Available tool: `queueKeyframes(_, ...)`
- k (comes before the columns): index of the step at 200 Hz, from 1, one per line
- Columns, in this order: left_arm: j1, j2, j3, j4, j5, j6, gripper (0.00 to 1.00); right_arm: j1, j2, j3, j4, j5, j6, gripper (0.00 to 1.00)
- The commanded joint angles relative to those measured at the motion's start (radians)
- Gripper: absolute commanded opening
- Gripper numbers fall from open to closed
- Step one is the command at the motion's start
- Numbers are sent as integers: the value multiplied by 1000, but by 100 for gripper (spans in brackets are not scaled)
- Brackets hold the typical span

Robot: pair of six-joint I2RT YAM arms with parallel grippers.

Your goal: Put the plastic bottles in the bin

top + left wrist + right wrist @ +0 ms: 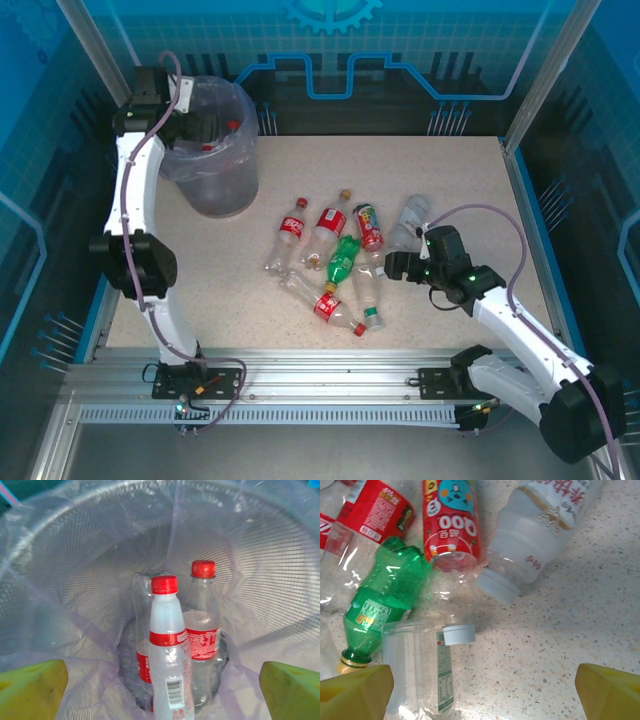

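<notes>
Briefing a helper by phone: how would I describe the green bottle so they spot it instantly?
On the speckled table, right of the grey bin, lies a cluster of bottles. The green bottle lies near its middle. It alone has a green-tinted body; its neighbours are clear, several red-labelled.

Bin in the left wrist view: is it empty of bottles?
No, several red-capped bottles are upright inside the bin.

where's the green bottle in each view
top external: green bottle mid-table, middle of the pile.
right wrist: green bottle at left, gold cap lower-left.
left wrist: looks into the bin, at red-capped bottles.
shared landmark: red cartoon-label bottle lying beside it.
</notes>
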Motion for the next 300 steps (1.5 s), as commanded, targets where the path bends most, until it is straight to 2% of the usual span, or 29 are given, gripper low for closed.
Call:
queueKeyframes(1,-60,-104,-15,18,-24,-54,99,-41,-1,10,-26,-7,62,93)
queueKeyframes(17,-114,-160,-66,29,-36,-101,99,-52,22,9,2,-4,94,92)
queueKeyframes(46,-260,-301,-279,135,-69,-139,99,-56,83,12,44,50,158,91)
queueKeyframes(83,-439,-430,-520,267,-27,-243,99,-68,188,51,83,73,183,87)
queueKeyframes(89,-466,-442,-558,297,8,-262,99,-71,207,58,92,74,183,86)
queueKeyframes(108,-507,-474,-702,446,211,-353,99,-78,265,86,118,83,176,85)
queueKeyframes(119,-521,-486,-775,502,269,-431,99,-89,299,109,120,83,171,85)
queueKeyframes(128,-541,-499,-831,526,248,-475,99,-99,333,133,124,88,170,85)
queueKeyframes(146,-601,-521,-918,512,99,-493,99,-102,398,185,113,102,192,88)
queueKeyframes(156,-614,-536,-977,534,64,-530,99,-102,441,214,104,102,193,91)
queueKeyframes(170,-618,-553,-1081,620,71,-604,99,-100,487,232,111,109,190,94)
queueKeyframes(219,-635,-575,-1250,716,68,-723,99,-96,598,305,136,126,174,93)
queueKeyframes(273,-634,-566,-1283,736,79,-731,99,-89,691,338,185,128,157,83)
queueKeyframes(300,-634,-565,-1283,747,82,-734,99,-90,734,360,188,128,152,82)
